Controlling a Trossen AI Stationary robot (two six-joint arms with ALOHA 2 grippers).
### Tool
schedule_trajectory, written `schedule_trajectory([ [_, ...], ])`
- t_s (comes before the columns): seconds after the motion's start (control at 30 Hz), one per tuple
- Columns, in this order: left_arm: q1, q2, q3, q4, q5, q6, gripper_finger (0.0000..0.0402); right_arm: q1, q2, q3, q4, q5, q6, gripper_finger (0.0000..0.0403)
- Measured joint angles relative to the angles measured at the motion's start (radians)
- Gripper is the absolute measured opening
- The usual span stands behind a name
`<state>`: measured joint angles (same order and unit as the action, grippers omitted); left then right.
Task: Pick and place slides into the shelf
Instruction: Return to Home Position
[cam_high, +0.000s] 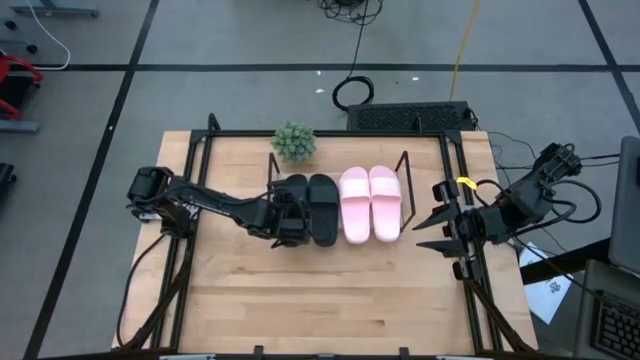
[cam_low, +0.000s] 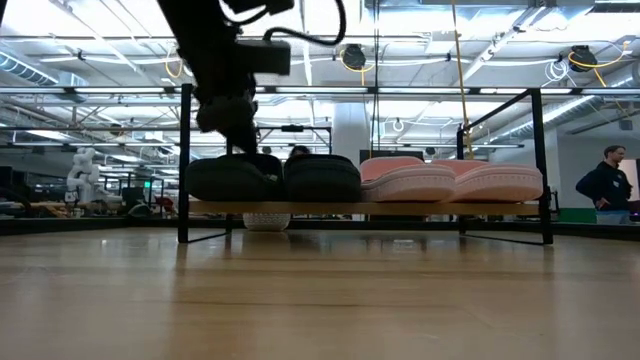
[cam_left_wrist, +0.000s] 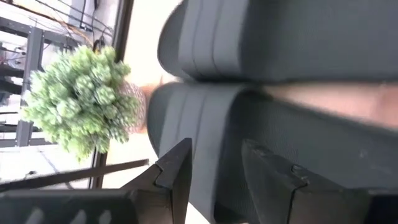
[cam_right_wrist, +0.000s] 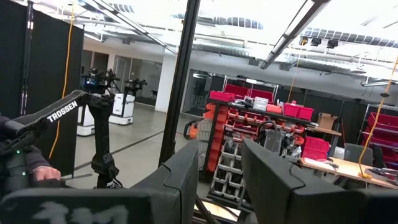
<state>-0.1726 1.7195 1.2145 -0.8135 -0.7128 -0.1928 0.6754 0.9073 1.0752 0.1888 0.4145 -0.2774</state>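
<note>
All four slides sit side by side on the shelf (cam_high: 406, 172): the black pair (cam_high: 322, 208) on the left arm's side and the pink pair (cam_high: 369, 203) on the right arm's side, each touching its neighbour. The left gripper (cam_high: 287, 222) is low over the outermost black slide, its fingers (cam_left_wrist: 177, 171) apart, with the slide's side edge between them. A small plant (cam_high: 294, 142) stands just behind the shelf. The right gripper (cam_high: 420, 234) waits at the right edge of the table (cam_high: 320, 300), fingers apart and well away from the shelf. In front of the shelf the board is bare wood.
</note>
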Motion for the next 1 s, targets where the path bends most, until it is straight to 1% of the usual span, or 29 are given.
schedule_trajectory([
  [0.2, 0.0, 0.0, 0.058, -0.002, -0.002, 0.004, 0.0143, 0.0, 0.0, 0.0, -0.003, 0.0, 0.0, 0.0111],
  [0.37, -0.012, 0.0, 0.139, -0.075, 0.011, 0.005, 0.0143, 0.0, 0.0, 0.0, -0.017, 0.0, 0.004, 0.0111],
  [0.47, -0.036, 0.0, 0.249, -0.136, 0.013, 0.009, 0.0143, 0.0, 0.0, 0.0, -0.021, 0.0, 0.004, 0.0111],
  [0.6, -0.073, 0.0, 0.451, -0.257, 0.011, -0.012, 0.0143, 0.0, 0.0, 0.0, -0.021, 0.001, -0.003, 0.0111],
  [0.73, -0.117, 0.0, 0.671, -0.419, 0.01, -0.172, 0.0143, 0.0, -0.018, 0.0, -0.05, 0.005, 0.006, 0.0111],
  [0.83, -0.164, -0.002, 0.806, -0.537, 0.014, -0.298, 0.0143, 0.002, -0.056, 0.0, -0.128, 0.04, 0.042, 0.0111],
  [0.9, -0.212, -0.02, 0.854, -0.596, -0.008, -0.382, 0.0143, 0.001, -0.097, 0.0, -0.189, 0.058, 0.093, 0.0111],
  [1.0, -0.289, -0.086, 0.848, -0.633, -0.088, -0.516, 0.0143, 0.001, -0.161, 0.0, -0.261, 0.056, 0.183, 0.0111],
])
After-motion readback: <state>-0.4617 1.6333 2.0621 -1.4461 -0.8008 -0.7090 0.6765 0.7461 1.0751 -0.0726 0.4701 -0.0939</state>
